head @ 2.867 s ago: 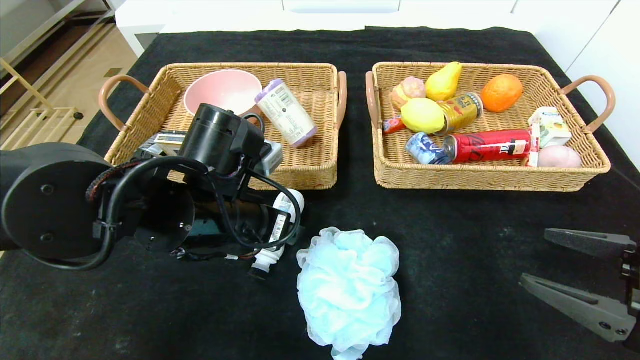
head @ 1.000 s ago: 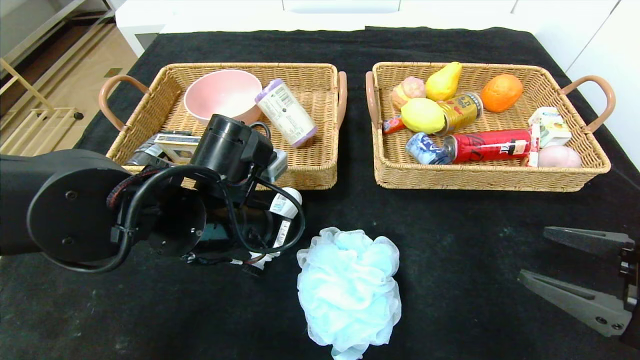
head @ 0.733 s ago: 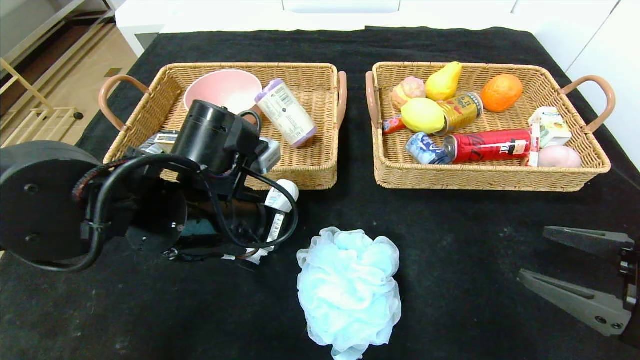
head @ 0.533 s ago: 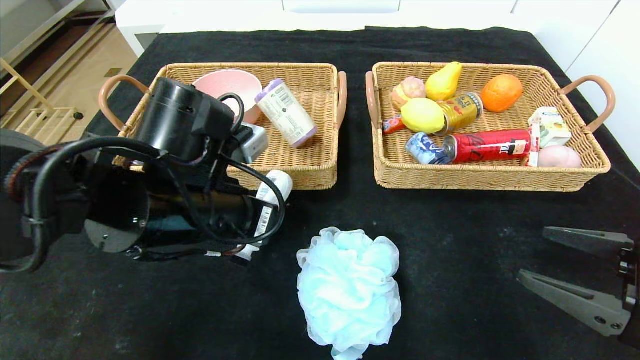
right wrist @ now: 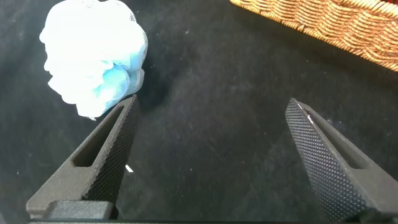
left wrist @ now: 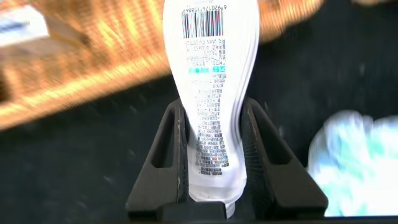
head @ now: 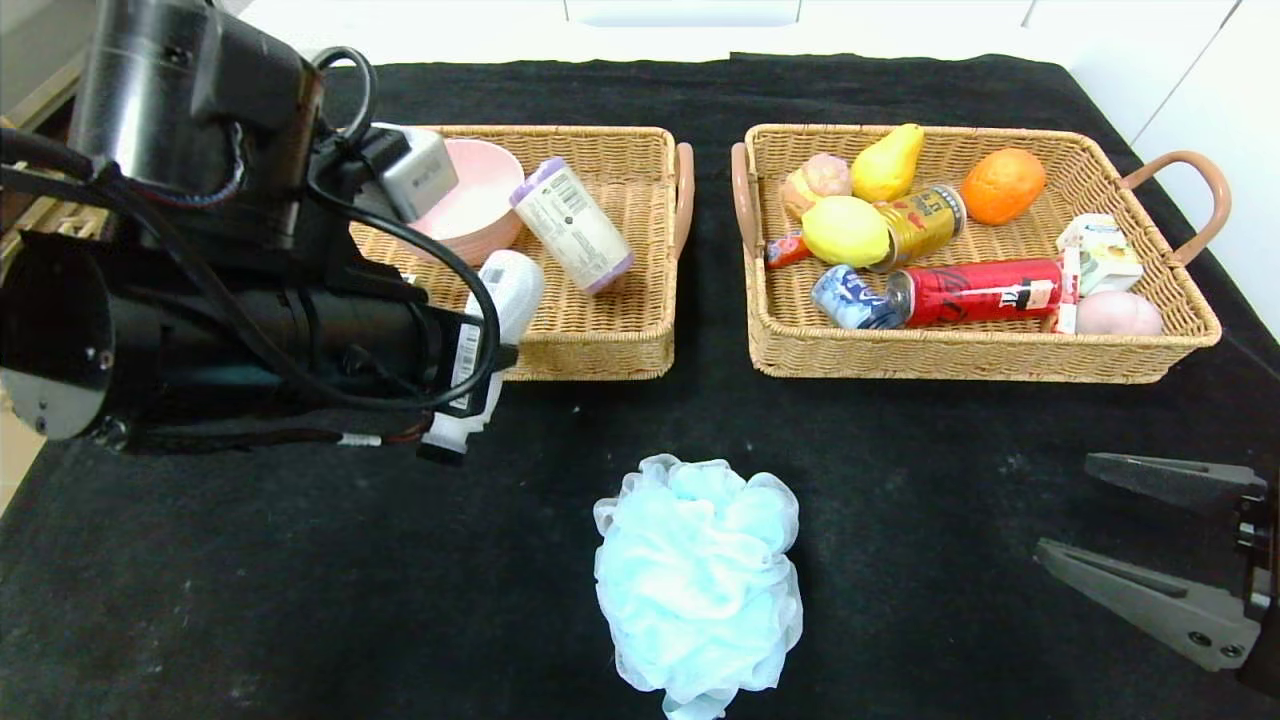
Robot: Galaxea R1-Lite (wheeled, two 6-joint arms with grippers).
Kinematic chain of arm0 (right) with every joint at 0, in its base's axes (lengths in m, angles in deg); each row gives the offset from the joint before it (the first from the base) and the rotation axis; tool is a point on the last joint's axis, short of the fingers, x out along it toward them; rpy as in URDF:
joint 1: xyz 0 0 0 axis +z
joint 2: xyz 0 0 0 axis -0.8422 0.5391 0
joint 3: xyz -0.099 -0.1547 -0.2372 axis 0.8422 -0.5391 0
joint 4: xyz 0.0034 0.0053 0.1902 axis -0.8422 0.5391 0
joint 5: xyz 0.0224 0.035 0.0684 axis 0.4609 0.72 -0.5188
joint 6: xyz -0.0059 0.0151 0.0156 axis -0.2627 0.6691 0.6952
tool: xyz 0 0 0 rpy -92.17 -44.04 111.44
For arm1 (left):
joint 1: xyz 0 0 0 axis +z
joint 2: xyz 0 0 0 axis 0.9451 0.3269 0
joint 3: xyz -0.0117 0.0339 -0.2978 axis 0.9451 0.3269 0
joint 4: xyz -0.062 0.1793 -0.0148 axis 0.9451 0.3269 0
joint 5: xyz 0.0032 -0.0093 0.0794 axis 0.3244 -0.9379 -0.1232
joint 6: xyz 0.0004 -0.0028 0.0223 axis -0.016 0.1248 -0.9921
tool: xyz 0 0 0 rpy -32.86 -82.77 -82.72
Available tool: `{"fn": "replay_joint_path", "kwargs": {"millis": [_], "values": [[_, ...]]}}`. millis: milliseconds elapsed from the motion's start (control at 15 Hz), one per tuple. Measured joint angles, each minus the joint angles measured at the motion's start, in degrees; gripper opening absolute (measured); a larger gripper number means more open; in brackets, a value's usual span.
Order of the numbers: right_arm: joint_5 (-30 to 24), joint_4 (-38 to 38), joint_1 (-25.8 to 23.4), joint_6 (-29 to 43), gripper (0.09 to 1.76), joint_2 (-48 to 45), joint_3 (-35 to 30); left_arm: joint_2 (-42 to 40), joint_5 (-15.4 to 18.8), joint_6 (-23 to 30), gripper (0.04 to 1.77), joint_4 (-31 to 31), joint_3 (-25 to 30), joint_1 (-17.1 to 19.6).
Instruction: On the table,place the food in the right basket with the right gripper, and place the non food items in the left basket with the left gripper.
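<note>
Head cam sits up high and looks forward and down, taking in the whole black table [head: 900, 440] with both wicker baskets at the far side. Left wrist cam is really close in, staring along its own fingers [left wrist: 255, 149] toward the left basket [left wrist: 93, 68]. Right wrist cam hovers low over the near right of the table, looking out between its fingers [right wrist: 106, 155]. All three catch the light blue bath pouf [head: 697, 585] [left wrist: 351, 152] [right wrist: 93, 56].
</note>
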Motion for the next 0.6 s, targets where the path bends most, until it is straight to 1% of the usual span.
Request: {"fn": "replay_joint_path", "kwargs": {"millis": [333,400,600], "values": [[0.0,0.0,-0.5,0.0,1.71,-0.2,0.1,4.4,0.0,-0.4,0.59,-0.8,-9.3,4.4],[0.0,0.0,-0.6,0.0,1.71,-0.2,0.2,5.6,0.2,-0.4,0.59,-2.3,-10.6,5.0],[0.0,0.0,-0.7,0.0,1.71,-0.2,0.2,9.2,0.9,-0.9,0.59,-9.8,-12.7,7.3]]}}
